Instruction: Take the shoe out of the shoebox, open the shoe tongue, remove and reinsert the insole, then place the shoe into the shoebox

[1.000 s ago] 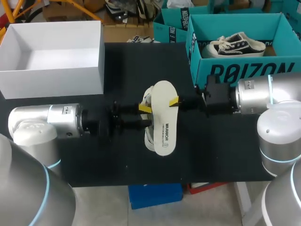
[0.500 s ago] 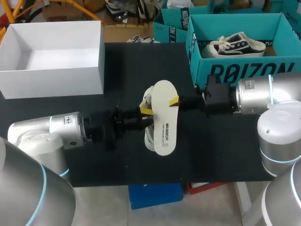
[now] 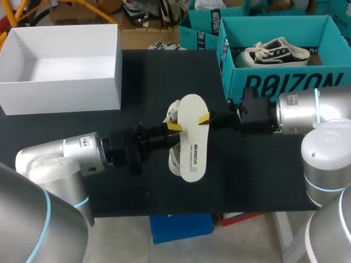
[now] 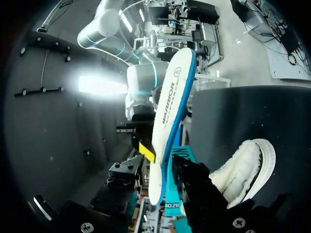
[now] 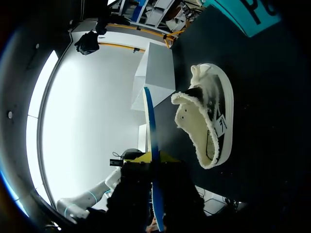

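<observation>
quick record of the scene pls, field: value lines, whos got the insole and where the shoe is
insole: white foam insole with blue underside, in the air above the shoe
held by: right gripper, shut on one edge
left gripper: at the opposite edge, grip unclear
shoe: black shoe with cream fleece lining, on the black table
boxes: open white box; teal shoebox holding a second shoe

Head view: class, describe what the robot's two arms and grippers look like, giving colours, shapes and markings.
The left arm and right arm are thick, rounded cylinders in silver-white, with thin light-blue rings at the joints. Toward the wrists they narrow into black, blocky sections. The left gripper and right gripper are black with bright yellow tips.
</observation>
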Robot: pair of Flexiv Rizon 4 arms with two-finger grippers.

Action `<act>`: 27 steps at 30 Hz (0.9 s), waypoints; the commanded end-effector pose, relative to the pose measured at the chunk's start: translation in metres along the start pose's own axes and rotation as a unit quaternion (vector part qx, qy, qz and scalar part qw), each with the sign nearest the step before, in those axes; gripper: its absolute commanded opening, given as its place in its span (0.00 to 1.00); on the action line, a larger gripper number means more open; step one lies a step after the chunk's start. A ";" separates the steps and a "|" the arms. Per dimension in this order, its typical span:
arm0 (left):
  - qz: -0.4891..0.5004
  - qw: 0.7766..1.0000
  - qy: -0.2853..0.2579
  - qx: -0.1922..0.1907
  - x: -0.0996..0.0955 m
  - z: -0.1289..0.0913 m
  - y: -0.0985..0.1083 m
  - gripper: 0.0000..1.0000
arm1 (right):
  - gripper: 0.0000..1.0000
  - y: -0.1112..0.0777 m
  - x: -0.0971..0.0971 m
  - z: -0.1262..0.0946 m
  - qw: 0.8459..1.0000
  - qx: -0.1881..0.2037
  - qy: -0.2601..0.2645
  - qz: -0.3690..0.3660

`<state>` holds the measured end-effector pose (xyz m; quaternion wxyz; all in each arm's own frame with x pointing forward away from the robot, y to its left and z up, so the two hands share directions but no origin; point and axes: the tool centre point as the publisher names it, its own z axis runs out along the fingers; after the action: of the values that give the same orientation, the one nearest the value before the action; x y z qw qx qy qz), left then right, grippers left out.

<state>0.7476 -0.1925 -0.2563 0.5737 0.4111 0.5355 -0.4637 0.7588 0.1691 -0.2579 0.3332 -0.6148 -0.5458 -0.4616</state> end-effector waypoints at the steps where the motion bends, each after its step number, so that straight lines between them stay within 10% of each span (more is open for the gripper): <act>1: -0.002 1.000 0.000 0.001 0.001 0.006 -0.001 0.18 | 0.00 -0.001 0.000 0.000 1.000 -0.001 -0.001 0.000; 7: -0.006 1.000 0.001 0.009 0.004 0.008 -0.002 0.31 | 0.00 -0.002 0.000 0.000 1.000 -0.002 -0.001 0.001; 11: -0.009 1.000 0.001 0.011 0.005 0.009 -0.002 0.15 | 0.00 -0.003 0.000 0.000 1.000 0.000 0.000 0.001; 27: 0.006 1.000 0.004 0.022 0.003 0.017 0.008 0.25 | 0.00 -0.004 0.000 0.000 1.000 0.000 0.000 0.001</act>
<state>0.7563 -0.2037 -0.2567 0.5667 0.4271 0.5256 -0.4693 0.7562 0.1696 -0.2582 0.3346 -0.6148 -0.5457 -0.4607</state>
